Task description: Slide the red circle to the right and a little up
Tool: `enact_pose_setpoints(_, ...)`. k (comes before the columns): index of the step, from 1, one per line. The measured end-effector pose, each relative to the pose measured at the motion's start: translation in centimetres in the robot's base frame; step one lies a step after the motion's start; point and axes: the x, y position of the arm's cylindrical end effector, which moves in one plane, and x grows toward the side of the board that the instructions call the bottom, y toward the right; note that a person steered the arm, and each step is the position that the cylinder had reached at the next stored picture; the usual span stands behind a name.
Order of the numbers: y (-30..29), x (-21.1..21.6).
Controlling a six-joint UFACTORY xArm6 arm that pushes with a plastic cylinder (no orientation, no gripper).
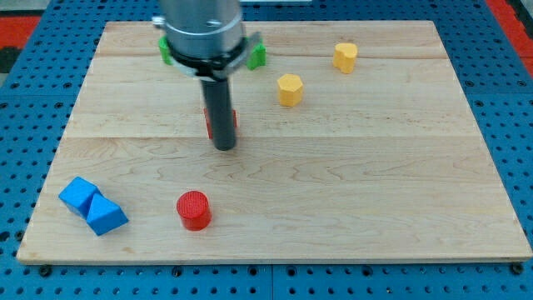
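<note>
red circle (194,209) sitting near bottom left | tip (224,147) hovering well above-right, against another red block (208,122) | no claw showing, holding nothing

Enters from the view's top as a grey cylindrical housing, ending in a straight dark rod. Hangs upright over the board. My tip (224,147) rests at the rod's lower end.

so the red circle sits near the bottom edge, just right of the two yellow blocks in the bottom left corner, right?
Not quite: the two blocks in the bottom left corner are blue, not yellow, as the camera view shows. The red circle does sit near the bottom edge, just to their right.
</note>
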Motion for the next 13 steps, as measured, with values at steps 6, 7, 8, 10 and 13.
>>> enact_pose_setpoints(6, 3.6, 15.7)
enact_pose_setpoints(7, -3.6, 14.4)
enact_pose_setpoints(8, -10.1, 14.1)
enact_pose_setpoints(10, -9.3, 9.5)
enact_pose_setpoints(13, -5.0, 10.6)
